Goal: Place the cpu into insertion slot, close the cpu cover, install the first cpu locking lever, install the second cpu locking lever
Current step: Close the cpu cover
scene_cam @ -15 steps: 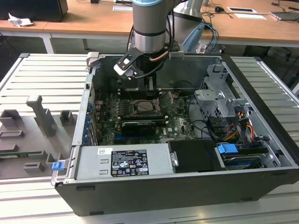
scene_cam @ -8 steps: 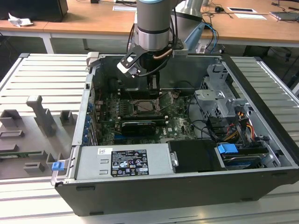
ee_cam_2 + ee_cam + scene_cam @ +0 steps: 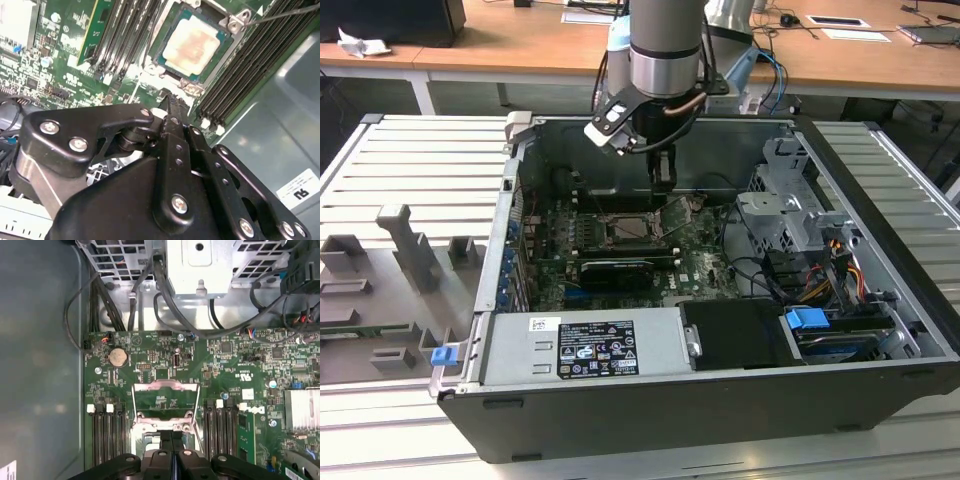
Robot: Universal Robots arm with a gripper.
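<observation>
Slatted bench [image 3: 410, 170], open case [image 3: 650, 400] | cpu [image 3: 192, 42] seated in insertion slot [image 3: 175, 76] | gripper [image 3: 172, 102] closed, empty | cpu cover [image 3: 165, 385] raised: judged light, stiff, hinged; push its free edge

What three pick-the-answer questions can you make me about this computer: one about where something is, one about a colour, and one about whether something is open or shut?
1. Where is the cpu?
A) in the insertion slot
B) on the grey table outside the case
C) pinched between two fingers

2. What colour is the circuit board?
A) red
B) green
C) yellow

3. How is the cpu cover?
A) shut flat over the chip
B) lying outside the case
C) swung open, off the chip

Answers:
1 A: the second wrist view shows its pale top seated in the square socket.
2 B: the board is green in both wrist views.
3 C: the first wrist view shows the metal frame folded back, with green board seen through its window.
</observation>
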